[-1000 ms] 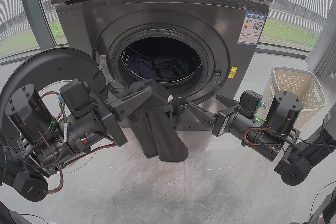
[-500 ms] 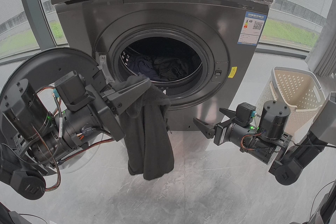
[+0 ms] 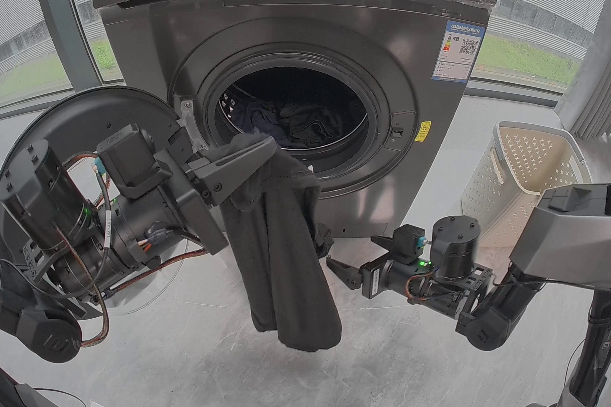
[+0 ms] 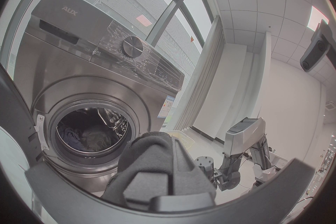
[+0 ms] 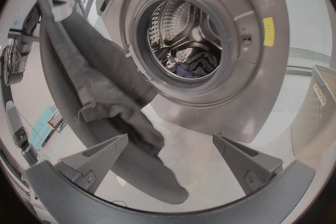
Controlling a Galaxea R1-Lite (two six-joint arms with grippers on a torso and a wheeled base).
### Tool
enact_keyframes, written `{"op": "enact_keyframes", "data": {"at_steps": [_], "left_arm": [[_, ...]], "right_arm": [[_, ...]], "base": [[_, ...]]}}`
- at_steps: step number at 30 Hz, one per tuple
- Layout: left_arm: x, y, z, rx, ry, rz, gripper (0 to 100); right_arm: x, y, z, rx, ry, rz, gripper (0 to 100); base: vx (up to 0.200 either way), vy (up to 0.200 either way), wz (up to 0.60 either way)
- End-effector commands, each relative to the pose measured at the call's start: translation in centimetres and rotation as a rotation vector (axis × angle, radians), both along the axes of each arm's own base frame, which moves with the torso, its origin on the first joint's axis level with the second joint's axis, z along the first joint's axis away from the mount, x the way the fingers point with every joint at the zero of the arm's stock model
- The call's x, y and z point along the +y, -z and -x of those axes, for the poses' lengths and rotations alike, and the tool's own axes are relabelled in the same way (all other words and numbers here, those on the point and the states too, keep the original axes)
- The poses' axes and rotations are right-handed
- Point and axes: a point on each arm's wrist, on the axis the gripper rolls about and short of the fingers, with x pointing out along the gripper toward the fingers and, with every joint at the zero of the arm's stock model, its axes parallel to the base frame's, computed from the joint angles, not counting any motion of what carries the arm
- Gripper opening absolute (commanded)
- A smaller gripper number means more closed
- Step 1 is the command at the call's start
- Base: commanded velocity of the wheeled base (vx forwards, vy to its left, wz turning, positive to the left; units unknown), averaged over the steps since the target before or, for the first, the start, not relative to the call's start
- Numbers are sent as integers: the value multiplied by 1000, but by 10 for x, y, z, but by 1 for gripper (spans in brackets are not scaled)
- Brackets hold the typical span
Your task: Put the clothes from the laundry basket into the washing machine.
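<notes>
Grey marbled floor tiles (image 3: 394, 357) run up to a silver front-loading washing machine (image 3: 286, 33), with tall windows (image 3: 38, 46) behind it. Its round door (image 3: 83, 116) is swung wide open on the robot's left. Dark clothes (image 3: 286, 122) lie in a heap at the bottom of the drum, some of them bluish.

On the left, the left gripper (image 3: 264, 151) is held up in front of the lower left rim of the drum opening. Its fingers are pressed together on the top of a dark grey garment (image 3: 280, 262). The garment hangs straight down from it in long folds in front of the machine, outside the drum, and its lower end is clear of the floor. From the left wrist, the cloth bunches over the fingertips.

Lower down and to the right, the right gripper (image 3: 353, 255) is held out, tilted somewhat downward, just above the floor. Its fingers are spread apart and hold nothing. It points at the side of the hanging garment and sits just beside it; whether a fingertip touches the cloth cannot be told.

A pale perforated laundry basket (image 3: 541, 173) stands on the floor to the right of the machine.
</notes>
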Motion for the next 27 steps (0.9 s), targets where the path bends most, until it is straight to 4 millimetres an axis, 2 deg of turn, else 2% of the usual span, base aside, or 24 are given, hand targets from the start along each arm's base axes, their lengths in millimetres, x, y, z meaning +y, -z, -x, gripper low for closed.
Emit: {"op": "enact_keyframes", "data": {"at_steps": [1,14,18,27], "left_arm": [[2,-3,3,-11,0,8,0],[3,-1,3,-2,-5,2,0],[4,0,3,-2,-8,0,0],[4,0,6,1,-3,0,0]], "right_arm": [[23,18,0,21,-55,13,100],[42,18,11,7,-106,-6,100],[38,17,6,4,-90,-9,100],[14,13,-12,0,-7,-8,100]], "base": [[0,0,0],[0,0,0],[0,0,0],[0,0,0]]}}
